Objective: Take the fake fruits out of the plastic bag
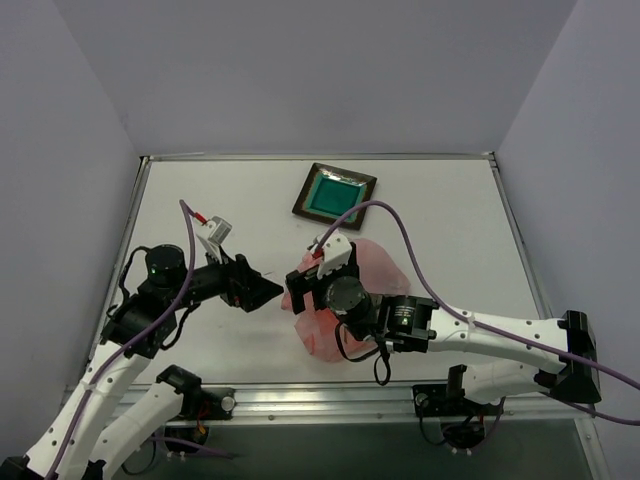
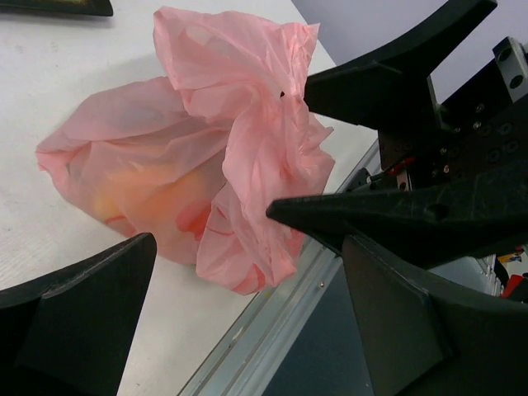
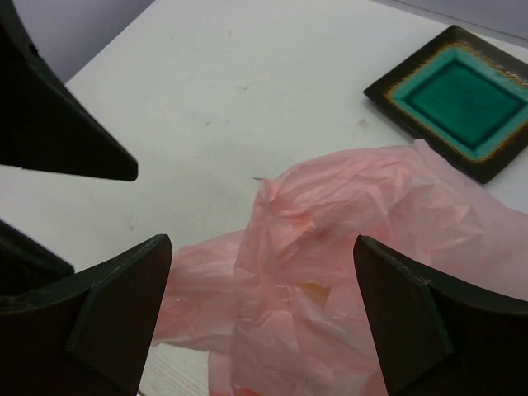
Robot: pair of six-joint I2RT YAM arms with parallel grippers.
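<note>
The pink plastic bag (image 1: pixel 380 265) lies crumpled on the white table, its bunched top facing left. It also shows in the left wrist view (image 2: pixel 214 99) and the right wrist view (image 3: pixel 371 214). The fake fruits are inside it. They show only as a yellow-orange glow through the plastic (image 2: pixel 136 194) and a small yellow patch (image 3: pixel 316 290). My right gripper (image 1: pixel 297 290) is open above the bag's left end, its jaws on either side of the bunched plastic (image 3: pixel 262 264). My left gripper (image 1: pixel 268 292) is open and empty just left of the bag (image 2: pixel 252 272).
A square teal plate (image 1: pixel 335 195) with a dark rim sits beyond the bag; it also shows in the right wrist view (image 3: pixel 458 99). The table's metal front rail (image 2: pixel 280 313) runs close to the bag's near side. The two grippers are close together.
</note>
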